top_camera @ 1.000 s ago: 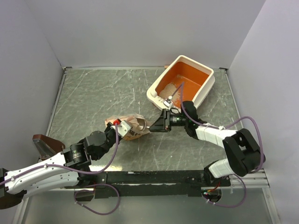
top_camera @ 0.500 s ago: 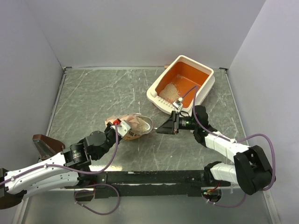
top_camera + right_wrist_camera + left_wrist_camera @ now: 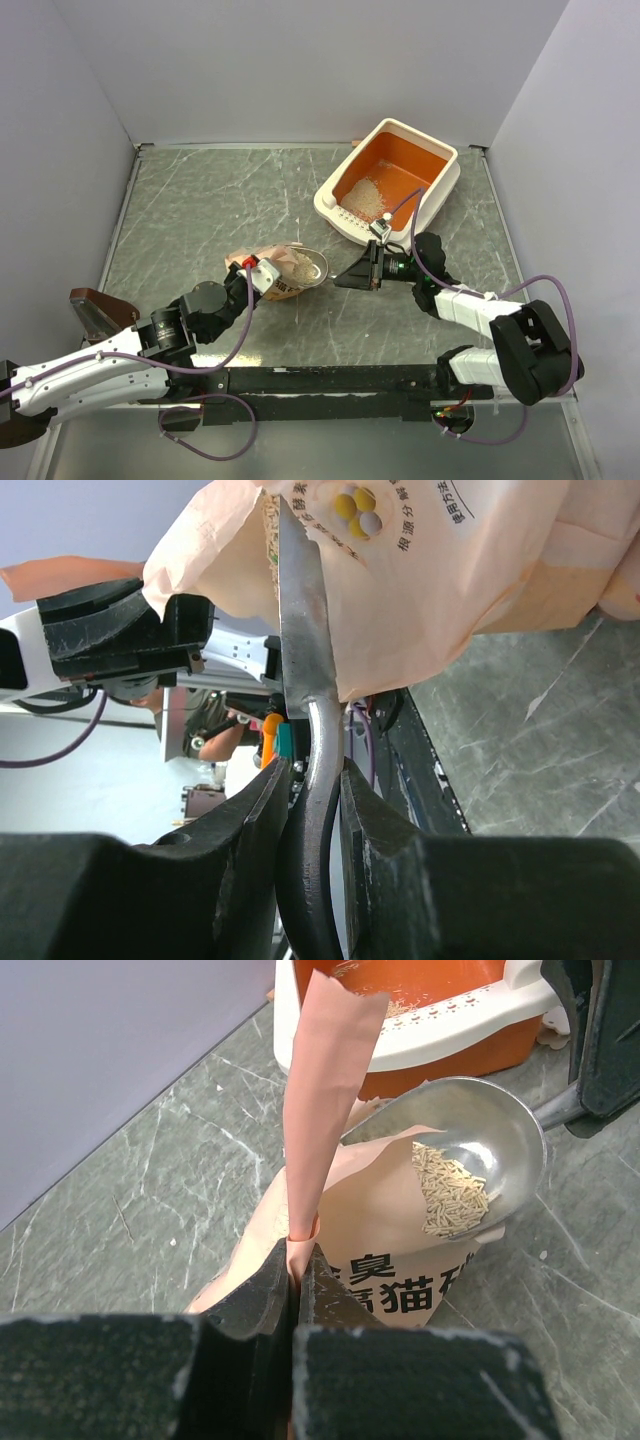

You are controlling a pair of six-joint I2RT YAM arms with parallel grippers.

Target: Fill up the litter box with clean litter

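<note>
The litter box (image 3: 396, 126), in the tabletop's (image 3: 200, 200) far-right corner, holds clean litter (image 3: 365, 196). The right gripper (image 3: 352, 275) holds a scoop (image 3: 308, 266) at the bag's (image 3: 270, 262) mouth.

The litter box (image 3: 410, 160) sits upright at the far right of the bench (image 3: 200, 210), turned on a diagonal. It's orange inside with a cream-white rim, and the slotted end points near-left. The clean litter (image 3: 367, 195) is a small, pale beige, grainy heap on the orange floor, right by that slotted end. The far half of the floor is bare. A little more of it, short pale bits, lies in the scoop (image 3: 505, 1130), well apart from the box.
</note>
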